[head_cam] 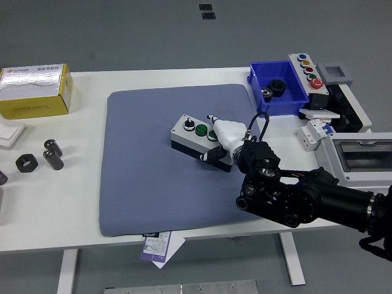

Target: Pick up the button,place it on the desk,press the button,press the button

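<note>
While the right arm reaches in from the lower right corner, its right hand [222, 142], wrapped in a white cover, rests on the right end of the button box [195, 136], which lies on the blue-grey mat [147, 177] spread over the white table [55, 208]. A white fingertip [212, 117] sticks out past the box's far edge, and the hand lies over the box's right side next to the green button [201, 129]; whether the fingers actually grip the box or only lie against it cannot be told from this view. On the box's light top, a black knob [188, 123] sits left of the green button. Off the mat's far right corner stands a blue bin [294, 98] holding a black part [275, 87], and beside the bin lies a grey panel with a row of coloured buttons [308, 71]. Off the mat's right edge sit white electrical parts [358, 156]. Off the mat's left edge lie a yellow box [35, 92] and, nearer the table's front, several black cylinders [52, 153]. A printed sheet [158, 246] pokes out from under the mat's near edge.
</note>
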Controlling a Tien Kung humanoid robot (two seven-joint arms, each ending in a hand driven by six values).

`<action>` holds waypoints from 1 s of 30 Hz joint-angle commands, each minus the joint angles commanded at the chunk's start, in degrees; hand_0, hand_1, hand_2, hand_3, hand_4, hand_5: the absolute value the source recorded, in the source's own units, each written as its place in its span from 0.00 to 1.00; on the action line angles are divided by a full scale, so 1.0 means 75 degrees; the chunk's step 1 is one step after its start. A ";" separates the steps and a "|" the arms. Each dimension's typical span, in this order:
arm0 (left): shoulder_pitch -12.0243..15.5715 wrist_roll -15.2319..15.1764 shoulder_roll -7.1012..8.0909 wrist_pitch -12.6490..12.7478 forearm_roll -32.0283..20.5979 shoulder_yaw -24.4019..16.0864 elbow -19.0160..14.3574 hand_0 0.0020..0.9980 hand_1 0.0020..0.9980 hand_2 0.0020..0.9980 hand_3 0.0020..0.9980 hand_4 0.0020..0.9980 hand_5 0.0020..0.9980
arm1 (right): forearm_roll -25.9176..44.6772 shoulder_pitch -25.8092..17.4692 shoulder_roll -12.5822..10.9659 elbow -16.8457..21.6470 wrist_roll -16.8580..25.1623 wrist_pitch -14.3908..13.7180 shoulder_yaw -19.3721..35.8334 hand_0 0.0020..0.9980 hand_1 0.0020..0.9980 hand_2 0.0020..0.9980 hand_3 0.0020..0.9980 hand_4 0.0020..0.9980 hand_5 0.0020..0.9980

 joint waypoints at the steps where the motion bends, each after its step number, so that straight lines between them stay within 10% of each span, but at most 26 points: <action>1: 0.0000 -0.0002 0.0000 0.0000 -0.0005 0.0005 0.0000 0.74 0.72 0.69 0.81 0.74 0.23 | -0.0022 -0.0001 0.0003 -0.0006 0.0000 -0.0010 -0.0002 0.30 0.45 0.48 0.77 0.56 0.02; 11: 0.0015 -0.0087 -0.0013 -0.0009 -0.0211 0.0184 0.0012 0.74 0.72 0.69 0.81 0.74 0.23 | -0.0441 -0.0012 -0.0280 0.0415 0.0002 -0.0078 0.0242 0.28 0.41 0.40 0.58 0.40 0.00; 19: 0.0044 -0.0130 -0.0028 -0.0012 -0.0333 0.0266 0.0020 0.74 0.72 0.69 0.81 0.74 0.23 | 0.0384 0.0040 -0.1550 0.2033 0.1407 0.0066 0.0747 0.26 0.40 0.39 0.44 0.40 0.00; 30: 0.0004 -0.0148 -0.0034 -0.0020 -0.0344 0.0278 0.0032 0.74 0.72 0.69 0.81 0.74 0.23 | -0.0418 0.0537 -0.3278 0.3962 0.3696 -0.0486 -0.0847 0.27 0.42 0.42 0.43 0.43 0.00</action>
